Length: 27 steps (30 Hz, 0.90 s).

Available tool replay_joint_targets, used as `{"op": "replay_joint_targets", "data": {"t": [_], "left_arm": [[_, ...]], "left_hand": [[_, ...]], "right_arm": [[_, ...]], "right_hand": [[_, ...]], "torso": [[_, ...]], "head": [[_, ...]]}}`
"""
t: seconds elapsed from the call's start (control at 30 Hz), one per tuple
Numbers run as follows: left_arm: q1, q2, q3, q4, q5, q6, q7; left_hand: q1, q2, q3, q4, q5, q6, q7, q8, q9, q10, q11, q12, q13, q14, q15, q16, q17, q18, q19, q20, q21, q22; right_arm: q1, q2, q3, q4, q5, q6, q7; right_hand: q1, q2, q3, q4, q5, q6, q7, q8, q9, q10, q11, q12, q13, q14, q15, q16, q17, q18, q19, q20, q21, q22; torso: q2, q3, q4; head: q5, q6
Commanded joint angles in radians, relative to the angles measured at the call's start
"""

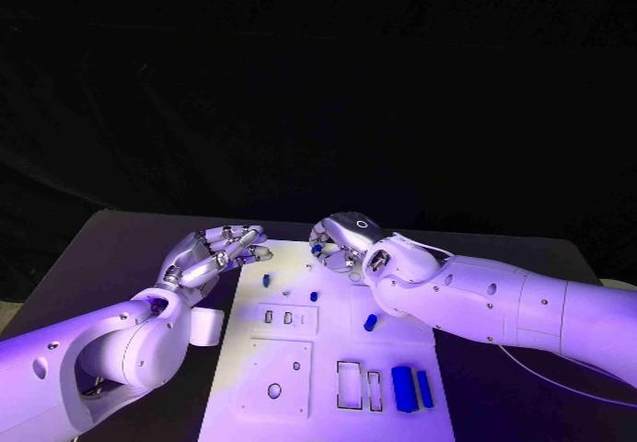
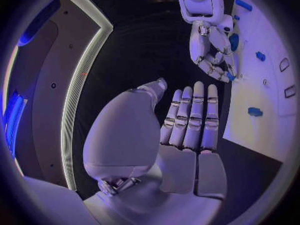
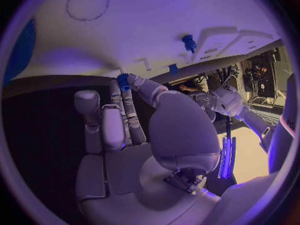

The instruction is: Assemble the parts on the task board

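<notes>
The white task board point(image 1: 399, 354) lies in the middle of the black table. My right hand point(image 1: 342, 243) hovers over the board's far edge and pinches a small blue part point(image 3: 123, 80) between thumb and fingertip; the same blue part point(image 2: 232, 77) shows at its fingertips in the left wrist view. My left hand point(image 1: 213, 255) hangs at the board's far left corner, fingers straight and holding nothing. Small blue parts point(image 1: 267, 279) point(image 1: 313, 296) point(image 1: 370, 322) sit on the board's far half. Two longer blue bars point(image 1: 403, 388) lie side by side near its front right.
The board carries rectangular slots point(image 1: 349, 384) at the front and a square plate with a round hole point(image 1: 273, 390) at the front left. A blue peg point(image 3: 188, 42) stands upright on the board point(image 3: 125, 30) near my right hand. Black table point(image 1: 133, 258) surrounds the board.
</notes>
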Motion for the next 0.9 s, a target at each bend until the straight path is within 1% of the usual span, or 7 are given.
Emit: {"op": "replay_joint_targets", "data": {"t": [0.03, 0.3, 0.33, 0.37, 0.4, 0.57, 0.9], "left_arm": [[0.002, 0.003, 0.001, 0.002, 0.002, 0.007, 0.004], [0.002, 0.004, 0.001, 0.001, 0.003, 0.008, 0.003], [0.002, 0.004, 0.001, 0.001, 0.003, 0.008, 0.003], [0.002, 0.004, 0.001, 0.001, 0.003, 0.008, 0.003], [0.002, 0.003, 0.001, 0.001, 0.003, 0.008, 0.003], [0.002, 0.003, 0.001, 0.000, 0.003, 0.008, 0.002], [0.002, 0.002, 0.001, -0.004, 0.004, 0.008, 0.002]], "left_hand": [[-0.011, 0.003, 0.001, -0.005, -0.004, -0.006, 0.016, -0.006, -0.001, -0.004, 0.004, -0.005, 0.001, -0.005, 0.001, -0.005, 0.001, 0.010, -0.008, 0.000, -0.005, -0.001], [-0.011, 0.003, 0.001, -0.005, -0.004, -0.007, 0.016, -0.006, -0.001, -0.005, 0.005, -0.006, 0.001, -0.006, 0.001, -0.006, 0.002, 0.010, -0.009, 0.000, -0.006, -0.002], [-0.011, 0.003, 0.001, -0.005, -0.004, -0.007, 0.016, -0.006, -0.001, -0.005, 0.005, -0.006, 0.001, -0.006, 0.001, -0.006, 0.002, 0.010, -0.009, 0.000, -0.006, -0.002], [-0.011, 0.003, 0.001, -0.005, -0.004, -0.007, 0.016, -0.006, -0.001, -0.005, 0.005, -0.006, 0.001, -0.006, 0.001, -0.006, 0.002, 0.010, -0.009, 0.000, -0.006, -0.002], [-0.011, 0.003, 0.001, -0.005, -0.004, -0.007, 0.016, -0.006, -0.001, -0.005, 0.005, -0.006, 0.001, -0.006, 0.001, -0.006, 0.002, 0.010, -0.009, 0.000, -0.006, -0.002], [-0.012, 0.003, 0.001, -0.006, -0.004, -0.008, 0.017, -0.007, -0.001, -0.006, 0.005, -0.007, 0.001, -0.007, 0.001, -0.006, 0.002, 0.011, -0.010, 0.001, -0.006, -0.002], [-0.012, 0.003, 0.001, -0.006, -0.004, -0.008, 0.017, -0.007, -0.001, -0.006, 0.005, -0.007, 0.001, -0.007, 0.001, -0.006, 0.002, 0.011, -0.010, 0.001, -0.006, -0.002]], "right_arm": [[-0.001, 0.004, 0.000, -0.006, -0.004, 0.014, 0.005], [-0.001, 0.010, 0.000, -0.014, -0.003, 0.012, 0.000], [-0.001, 0.010, 0.000, -0.014, -0.002, 0.013, 0.002], [-0.001, 0.009, 0.000, -0.014, -0.001, 0.013, 0.003], [-0.001, 0.009, 0.000, -0.013, 0.000, 0.013, 0.004], [-0.001, 0.000, 0.000, -0.002, 0.003, 0.014, 0.007], [-0.001, -0.052, 0.000, 0.048, 0.011, -0.019, 0.009]], "right_hand": [[0.012, -0.001, 0.005, 0.005, 0.001, -0.011, 0.002, 0.002, 0.001, 0.019, -0.026, 0.003, -0.002, 0.016, -0.003, 0.004, -0.004, -0.018, -0.012, 0.001, -0.003, -0.004], [-0.001, -0.020, 0.016, 0.012, -0.004, -0.058, 0.017, -0.018, 0.006, -0.027, -0.009, -0.021, -0.011, 0.008, 0.012, -0.004, -0.031, -0.016, -0.028, 0.009, -0.016, -0.017], [-0.010, -0.033, 0.020, 0.016, -0.003, -0.080, 0.026, -0.030, 0.006, -0.058, 0.002, -0.037, -0.020, 0.006, 0.022, -0.005, -0.034, -0.016, -0.029, 0.014, -0.017, -0.015], [-0.011, -0.034, 0.020, 0.016, -0.002, -0.082, 0.026, -0.031, 0.006, -0.060, 0.002, -0.038, -0.020, 0.006, 0.023, -0.005, -0.035, -0.016, -0.029, 0.015, -0.017, -0.015], [-0.021, -0.047, 0.017, 0.021, 0.013, -0.097, 0.032, -0.038, 0.006, -0.079, 0.008, -0.048, -0.026, 0.003, 0.029, -0.007, -0.042, -0.016, -0.032, 0.019, -0.021, -0.019], [-0.032, -0.075, -0.001, 0.026, 0.016, -0.123, 0.042, -0.052, 0.009, -0.124, 0.022, -0.065, -0.039, -0.008, 0.040, -0.021, -0.076, -0.010, -0.052, 0.031, -0.045, -0.045], [-0.031, -0.079, -0.010, 0.029, 0.018, -0.129, 0.044, -0.055, 0.012, -0.138, 0.025, -0.064, -0.043, -0.012, 0.042, -0.026, -0.088, -0.007, -0.059, 0.035, -0.056, -0.057]], "torso": [[0.002, -0.0008, 0.0003], [0.002, -0.0004, -0.0010], [0.002, -0.0004, -0.0010], [0.002, -0.0004, -0.0010], [0.002, -0.0004, -0.0010], [0.001, 0.0001, -0.0015], [0.000, 0.0017, -0.0033]], "head": [[0.001, 0.000], [0.001, -0.002], [0.001, -0.002], [0.001, -0.002], [0.001, -0.002], [0.003, -0.002], [0.002, 0.004]]}}
